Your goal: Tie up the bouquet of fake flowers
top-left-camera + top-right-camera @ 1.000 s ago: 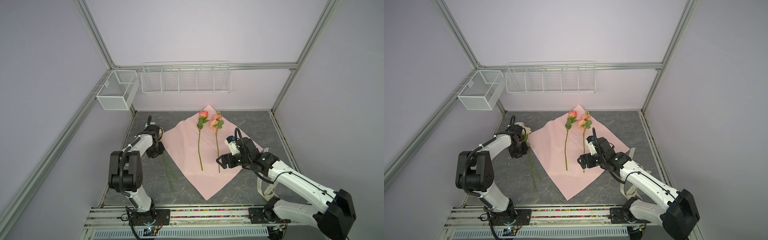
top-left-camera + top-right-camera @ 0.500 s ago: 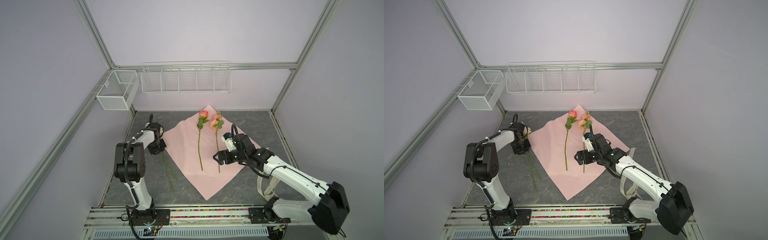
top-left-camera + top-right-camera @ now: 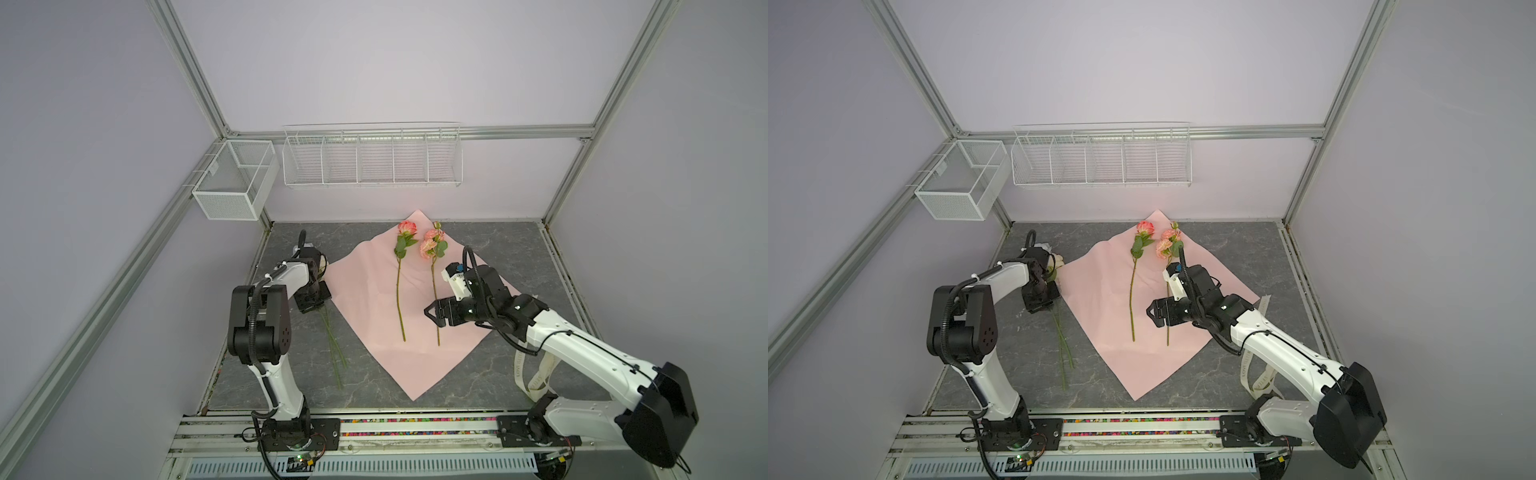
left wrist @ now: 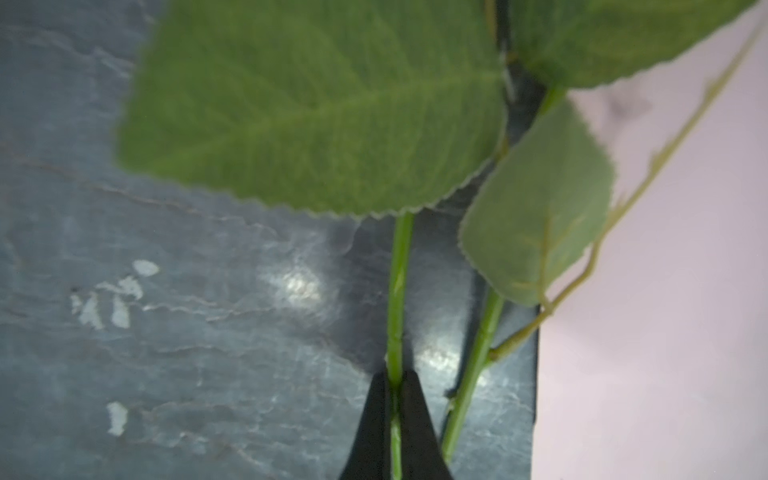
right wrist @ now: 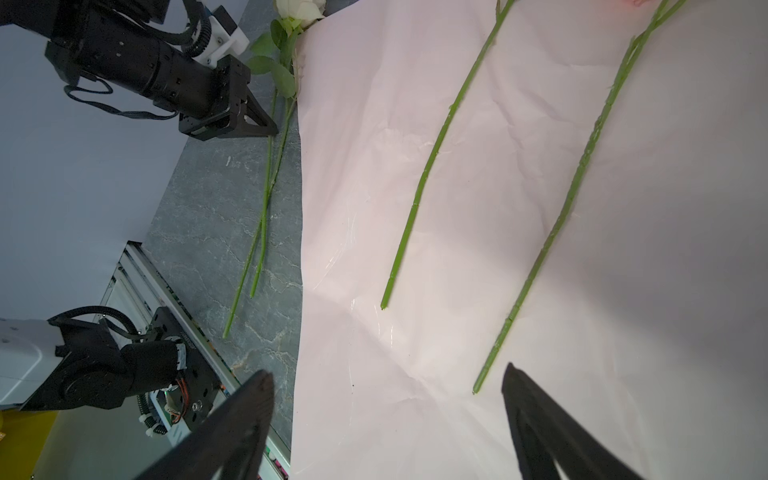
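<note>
On the grey tabletop, just beside the left edge of the pink wrapping paper, my left hand is closed on one thin green stem. Its black tips pinch the stem below the leaves. A second stem lies just beside it, outside the grip, and the right wrist view suggests the two cross lower down. A cream rose head tops this pair.

The fake flowers are not yet a bouquet. A pink rose and a peach spray rose lie apart on the paper, heads toward the back wall. My right hand is spread wide and holds nothing, over the paper at the lower end of the peach rose's stem. A cream lettered ribbon lies under my right arm, untouched.

I judge the step in hand to be gathering, with tying well ahead. The next move calls for lifting the gripped stem free of its neighbour, without dragging it, and laying it on the paper alongside the other two.
</note>
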Motion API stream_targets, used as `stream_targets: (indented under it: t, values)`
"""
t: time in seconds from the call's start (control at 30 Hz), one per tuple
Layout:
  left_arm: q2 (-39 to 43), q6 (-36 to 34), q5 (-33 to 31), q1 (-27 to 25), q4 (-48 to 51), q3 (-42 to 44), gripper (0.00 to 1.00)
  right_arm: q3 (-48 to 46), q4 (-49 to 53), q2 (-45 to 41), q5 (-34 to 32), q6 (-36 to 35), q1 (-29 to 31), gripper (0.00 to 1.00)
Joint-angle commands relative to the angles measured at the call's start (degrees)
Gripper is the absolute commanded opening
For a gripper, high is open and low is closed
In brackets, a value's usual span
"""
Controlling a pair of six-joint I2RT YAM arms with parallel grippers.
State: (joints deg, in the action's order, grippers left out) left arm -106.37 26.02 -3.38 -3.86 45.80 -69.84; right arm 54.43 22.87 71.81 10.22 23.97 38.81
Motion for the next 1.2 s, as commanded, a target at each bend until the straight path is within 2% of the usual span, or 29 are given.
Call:
stream_targets:
  t: [0.0,0.2,0.4,0.47,0.63,0.77,0.9,0.97,1.17]
  values:
    - [6.0,-0.6,-4.7,0.2,3.5,1.1,0.00,0.9,0.2,-1.1,-1.0,-0.3,-0.1,0.89]
    - [14.4,0.1,-9.7,1.8,7.4,1.0,0.00,0.2,1.1,-3.2,-2.9,-1.0,-0.2,0.89]
    - [20.4,0.3,-10.4,1.8,9.8,-1.1,0.00,-1.5,1.3,-6.0,-6.2,-0.8,-0.2,0.89]
    - [21.8,-0.1,-7.9,1.6,9.5,-1.5,0.00,-1.8,1.5,-6.9,-7.3,-0.6,-0.2,0.89]
    - [23.0,-2.7,7.7,-1.0,2.4,-0.7,0.00,-2.9,2.3,-8.8,-11.5,0.7,-1.0,0.89]
    - [18.5,-1.2,11.7,-9.2,0.2,-5.1,0.00,-3.6,3.4,-9.8,-12.8,3.0,-3.2,0.89]
    - [9.0,0.4,15.4,-17.2,1.0,-14.2,0.00,-3.7,4.7,-10.6,-12.5,4.2,-5.8,0.89]
    - [3.7,0.8,14.8,-21.0,2.1,-19.6,0.00,-5.6,5.2,-11.2,-12.5,4.7,-6.9,0.89]
    - [-11.8,0.8,16.3,-27.1,6.5,-35.9,0.00,-6.8,5.7,-12.7,-12.2,5.0,-8.7,0.89]
